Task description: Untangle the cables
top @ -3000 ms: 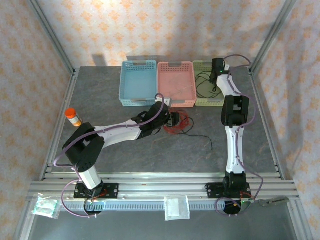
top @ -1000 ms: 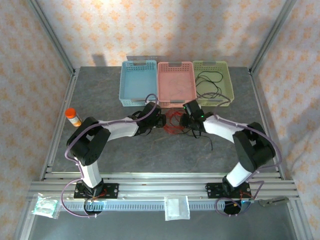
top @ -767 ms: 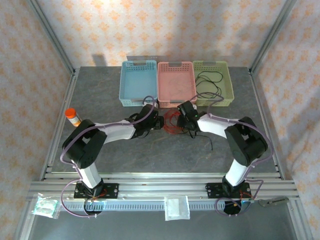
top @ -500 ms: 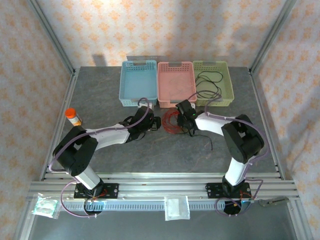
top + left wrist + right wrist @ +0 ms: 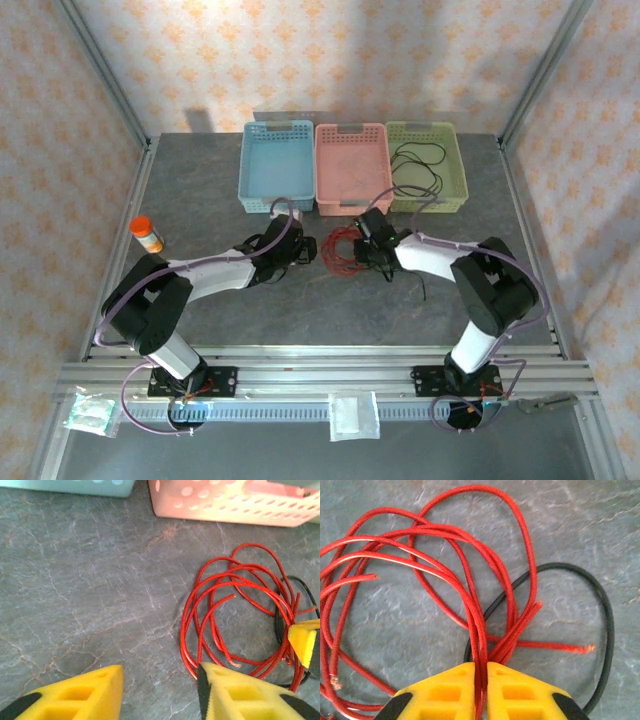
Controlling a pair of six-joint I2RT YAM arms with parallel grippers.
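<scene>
The red cable lies in loose overlapping loops on the counter, toward the middle of its far edge and just in front of the pink basket. The right tool is pressed together on several strands of the red cable at the coil's right side. A black cable curves around the same spot and crosses the red strands close to the yellow fingers. The left tool stands spread over bare counter just to the left of the coil, its nearer finger beside the outermost red loop. A second black cable lies coiled inside the green basket toward the far right corner. The blue basket sits left of the pink one. We think the faint pale lines in the pink basket may be a whitish cable, though the top view is too coarse to say. An orange-capped bottle stands near the left edge.
</scene>
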